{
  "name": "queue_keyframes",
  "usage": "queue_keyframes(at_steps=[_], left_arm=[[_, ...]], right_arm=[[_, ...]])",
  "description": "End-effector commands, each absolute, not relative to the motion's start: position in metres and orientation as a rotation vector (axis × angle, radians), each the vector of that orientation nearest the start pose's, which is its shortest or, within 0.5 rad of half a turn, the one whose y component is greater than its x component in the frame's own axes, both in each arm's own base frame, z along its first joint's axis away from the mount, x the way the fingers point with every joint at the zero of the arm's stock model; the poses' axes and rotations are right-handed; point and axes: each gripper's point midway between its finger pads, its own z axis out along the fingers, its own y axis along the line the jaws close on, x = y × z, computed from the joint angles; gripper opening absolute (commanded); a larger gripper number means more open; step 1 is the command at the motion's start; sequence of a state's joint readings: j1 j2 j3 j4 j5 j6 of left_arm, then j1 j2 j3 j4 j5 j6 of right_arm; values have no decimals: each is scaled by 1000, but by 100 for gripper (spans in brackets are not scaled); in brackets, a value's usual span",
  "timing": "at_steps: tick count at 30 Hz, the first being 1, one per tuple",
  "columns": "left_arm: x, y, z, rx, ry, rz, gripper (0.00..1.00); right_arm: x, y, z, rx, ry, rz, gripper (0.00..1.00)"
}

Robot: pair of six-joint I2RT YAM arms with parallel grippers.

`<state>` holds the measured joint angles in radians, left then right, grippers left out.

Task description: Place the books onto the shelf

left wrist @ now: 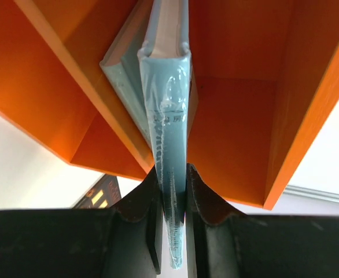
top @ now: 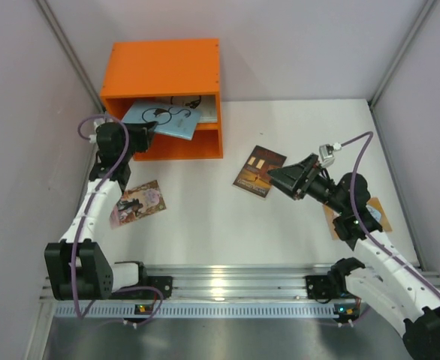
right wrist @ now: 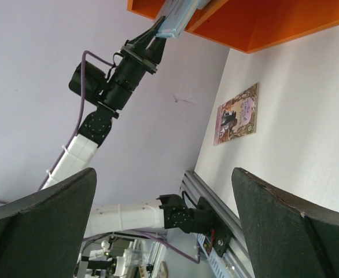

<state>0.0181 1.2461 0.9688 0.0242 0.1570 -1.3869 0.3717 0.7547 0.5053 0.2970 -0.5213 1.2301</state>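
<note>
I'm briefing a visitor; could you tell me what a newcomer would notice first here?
The bright orange shelf at the far left stands out, with the left tool pinching a pale blue book at its open front. The right tool hangs open next to a dark brown book right of centre.

Both arms share one build: white link shells set between black joint housings. The left arm (top: 91, 208) has a boxy black base (top: 77, 270), and a purple cable (top: 81, 129) runs beside its white links. The right arm (top: 389, 264) carries a second purple cable (top: 370, 135), with a small grey-white connector (top: 326, 152) at the wrist. Small dark screw holes dot the white shells. The left pincer (left wrist: 172, 179) has two matte black fingers (left wrist: 140, 208) with curved inner faces. The right pincer (right wrist: 164, 226) has broad dark fingers (right wrist: 42, 226), rounded at the edges and faintly speckled.
</note>
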Motion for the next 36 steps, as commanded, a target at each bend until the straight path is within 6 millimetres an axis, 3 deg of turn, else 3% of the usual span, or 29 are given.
queue_keyframes(at_steps=[1, 13, 21, 30, 36], left_arm=[[435, -60, 379, -1006, 1311, -1224, 0], [458, -77, 373, -984, 1288, -1213, 0], [472, -94, 354, -982, 1343, -1201, 1], [467, -113, 320, -977, 1434, -1188, 27], [461, -119, 303, -982, 1493, -1177, 33]], right_arm=[[227, 216, 313, 206, 1675, 1613, 100], [242, 221, 300, 218, 1694, 1616, 100], [250, 224, 291, 223, 1721, 1616, 100], [256, 223, 290, 216, 1708, 1607, 100], [256, 223, 288, 223, 1708, 1610, 100]])
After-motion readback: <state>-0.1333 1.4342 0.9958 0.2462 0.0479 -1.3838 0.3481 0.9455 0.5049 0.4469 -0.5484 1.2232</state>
